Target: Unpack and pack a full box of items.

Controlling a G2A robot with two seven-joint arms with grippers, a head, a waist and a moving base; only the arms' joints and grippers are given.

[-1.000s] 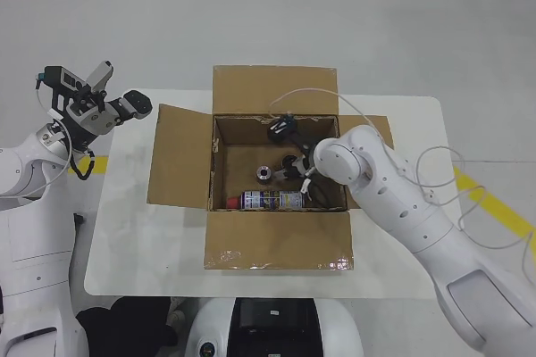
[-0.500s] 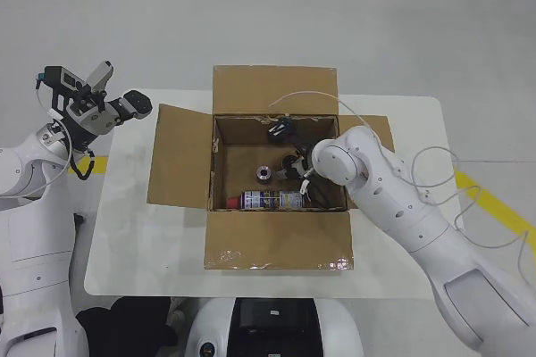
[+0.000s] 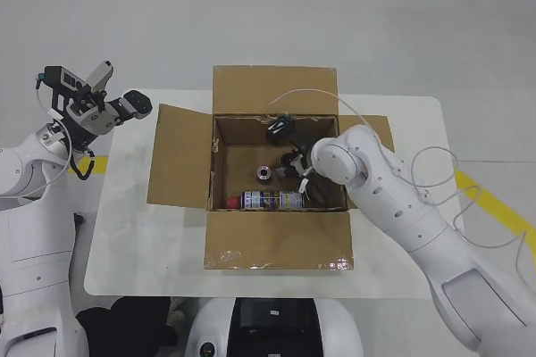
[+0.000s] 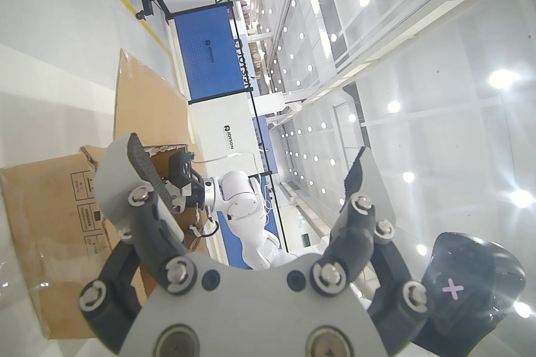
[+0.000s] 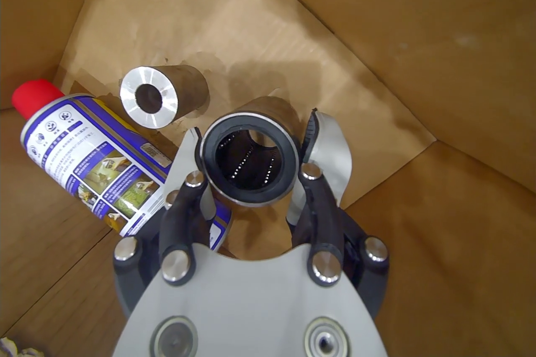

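**Desk:** What does the right gripper [image 5: 253,124] have?

**Photographer:** It is clamped on a steel bearing [image 5: 289,166] with a black rim, one finger on each side of the barrel. The open end of the bearing faces the wrist camera. I cannot tell whether the bearing is resting on the cardboard or is just clear of it.

**Desk:** Where is that?

**Photographer:** Inside the box [image 3: 277,239], toward its right wall. From above, the right gripper [image 3: 295,170] is down between the walls.

**Desk:** What lies around it?

**Photographer:** A metal sleeve [image 5: 167,95] with a round bore is just beside the bearing, near the middle of the box floor, and the two are apart. A spray can [image 5: 96,157] with a red cap lies on its side along the near wall. Its cap points to the left wall, and its other end runs under the gripper's finger. The top view shows the sleeve [image 3: 263,173] and the can [image 3: 272,200] close together but not touching.

**Desk:** And the box?

**Photographer:** All four flaps are folded out. It sits in the middle of the white table [image 3: 125,259].

**Desk:** The other arm?

**Photographer:** The left gripper [image 4: 248,149] is spread wide and holds nothing. It sits by the table's far left corner [image 3: 121,87], well apart from the box.
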